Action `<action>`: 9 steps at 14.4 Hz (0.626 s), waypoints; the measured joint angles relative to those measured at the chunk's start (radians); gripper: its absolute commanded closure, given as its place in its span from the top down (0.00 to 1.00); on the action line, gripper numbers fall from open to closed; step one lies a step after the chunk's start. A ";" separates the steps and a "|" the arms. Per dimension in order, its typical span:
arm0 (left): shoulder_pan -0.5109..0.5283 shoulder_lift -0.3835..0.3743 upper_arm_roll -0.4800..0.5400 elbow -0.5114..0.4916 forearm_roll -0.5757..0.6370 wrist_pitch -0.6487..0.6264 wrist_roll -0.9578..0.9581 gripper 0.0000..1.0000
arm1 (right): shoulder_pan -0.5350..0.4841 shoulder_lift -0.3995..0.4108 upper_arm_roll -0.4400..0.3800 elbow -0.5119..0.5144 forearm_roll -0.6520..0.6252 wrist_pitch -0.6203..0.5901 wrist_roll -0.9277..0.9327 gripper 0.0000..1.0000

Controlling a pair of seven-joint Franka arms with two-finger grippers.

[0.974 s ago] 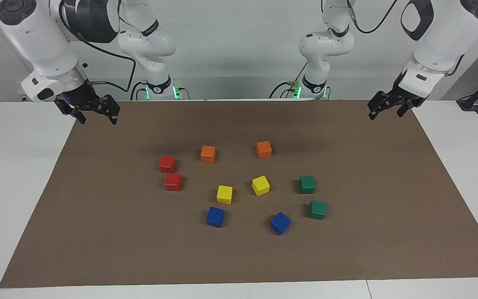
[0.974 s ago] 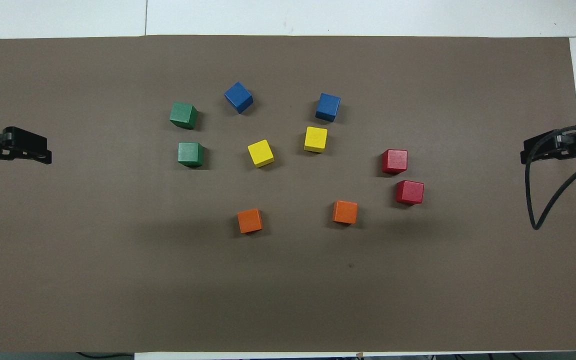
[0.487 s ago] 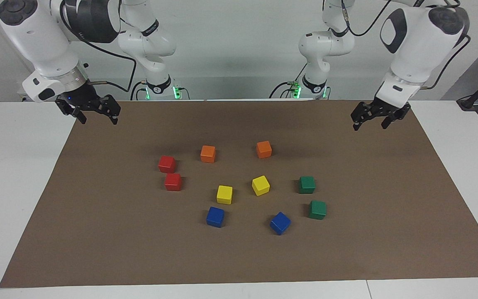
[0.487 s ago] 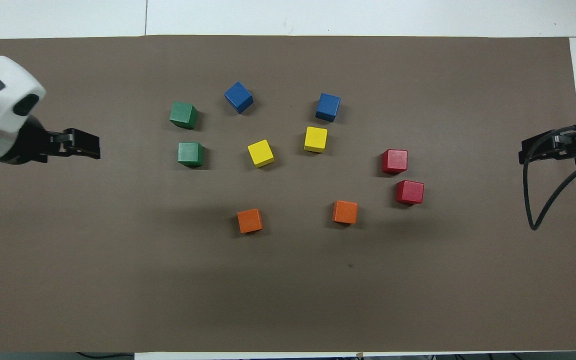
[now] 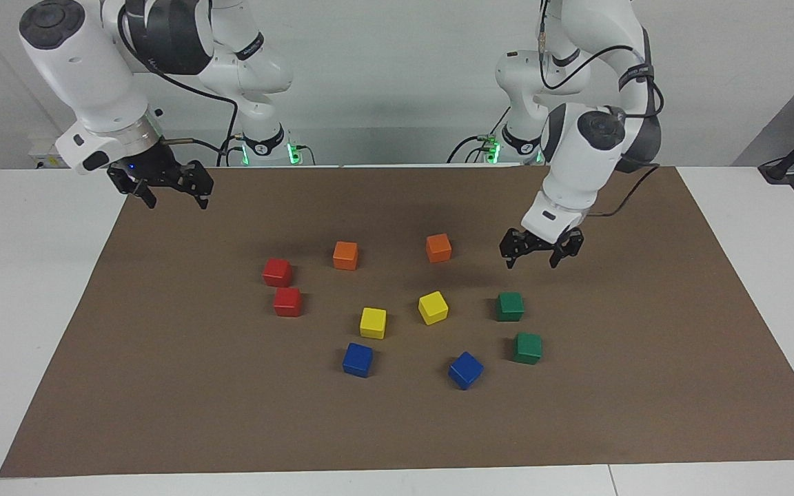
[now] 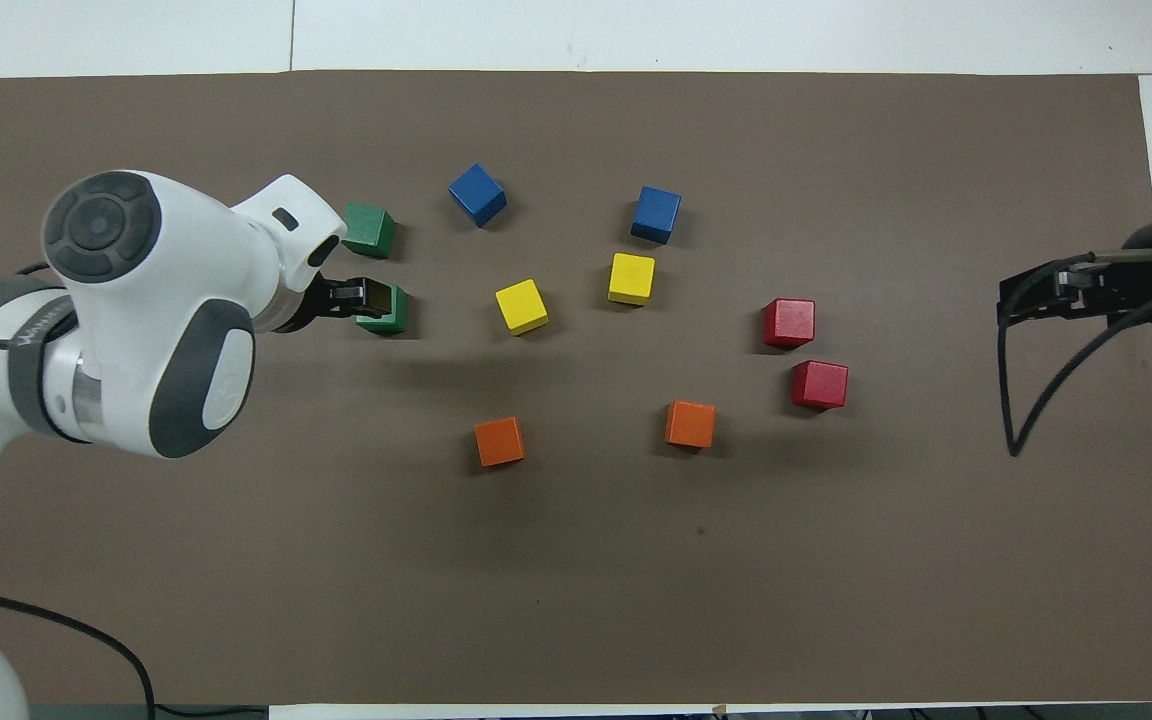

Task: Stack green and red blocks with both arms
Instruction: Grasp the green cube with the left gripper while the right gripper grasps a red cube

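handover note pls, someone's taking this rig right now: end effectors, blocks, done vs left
Left end effector: open, empty, in the air over the green block nearer the robots; not touching it.
Right end effector: open, empty, raised over the mat's edge at its arm's end.
Second green block sits just farther out. Two red blocks lie side by side toward the right arm's end.
Done: nothing stacked or gripped.
Left: both stacks.

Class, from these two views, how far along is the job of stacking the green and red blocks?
Done: nothing. Both green blocks and both red blocks sit singly on the mat. In hand: nothing held; the left end effector hangs open over the green block nearer the robots, and the right end effector is open over the mat's edge. Left: every pick and stack.
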 measured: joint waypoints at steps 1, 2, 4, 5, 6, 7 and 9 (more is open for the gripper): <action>-0.006 0.032 0.000 -0.007 0.000 0.044 -0.009 1.00 | 0.023 -0.004 0.002 -0.040 0.000 0.046 0.039 1.00; -0.011 0.067 0.001 -0.008 0.000 0.078 -0.016 1.00 | 0.049 -0.007 0.003 -0.083 0.001 0.090 0.082 1.00; -0.016 0.118 0.001 -0.008 0.000 0.125 -0.019 1.00 | 0.093 -0.009 0.006 -0.158 0.001 0.165 0.158 1.00; -0.018 0.136 0.001 -0.007 0.000 0.145 -0.020 1.00 | 0.111 -0.009 0.007 -0.197 0.001 0.209 0.181 1.00; -0.020 0.149 0.001 -0.007 0.000 0.158 -0.024 1.00 | 0.122 -0.009 0.007 -0.239 0.001 0.259 0.192 1.00; -0.023 0.158 0.001 -0.007 0.000 0.168 -0.029 1.00 | 0.127 -0.009 0.007 -0.286 0.001 0.315 0.197 1.00; -0.027 0.168 0.003 -0.007 0.000 0.182 -0.038 1.00 | 0.128 -0.007 0.006 -0.370 0.002 0.412 0.205 1.00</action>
